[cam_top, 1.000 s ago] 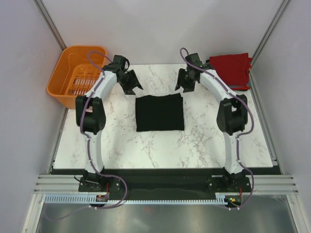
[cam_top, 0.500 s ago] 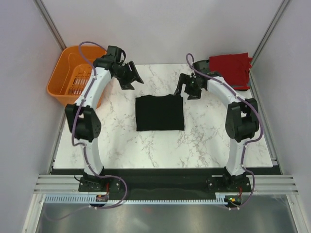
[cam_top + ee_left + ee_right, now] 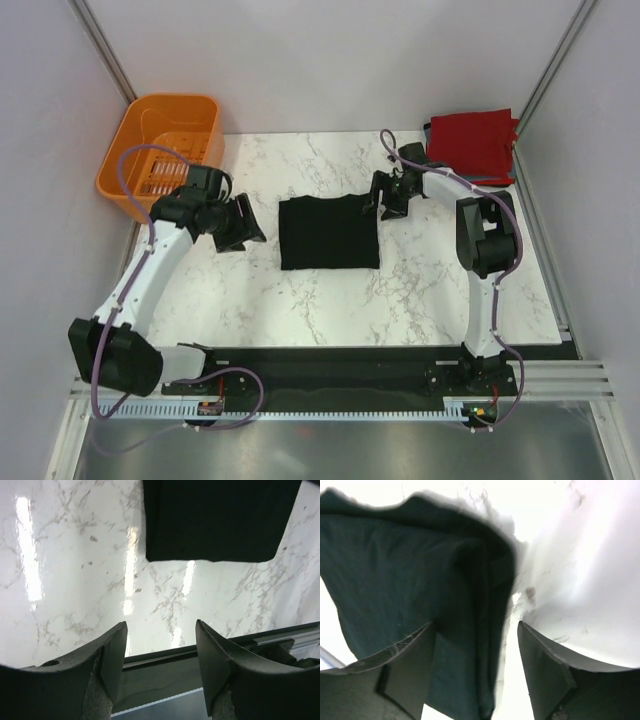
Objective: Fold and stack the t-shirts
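Observation:
A black t-shirt [image 3: 328, 232] lies folded into a flat square in the middle of the marble table [image 3: 300, 300]. My left gripper [image 3: 240, 222] is open and empty, just left of the shirt and apart from it; in the left wrist view the shirt [image 3: 220, 520] lies beyond the open gripper [image 3: 161, 665]. My right gripper [image 3: 385, 195] is open at the shirt's far right corner. In the right wrist view its jaws [image 3: 476, 670] straddle the shirt's folded edge [image 3: 410, 580], one finger over cloth, the other over bare table. A folded red t-shirt [image 3: 472, 143] lies at the back right. No grey-blue shirt shows.
An orange plastic basket [image 3: 160, 150] stands off the table's back left corner, close behind my left arm. The enclosure walls rise at both sides and the back. A dark rail [image 3: 210, 647] runs along the table's near edge.
My left arm has swung from the back of the table forward and up to the shirt's left side. My right gripper has dropped from above the table onto the shirt's far right corner.

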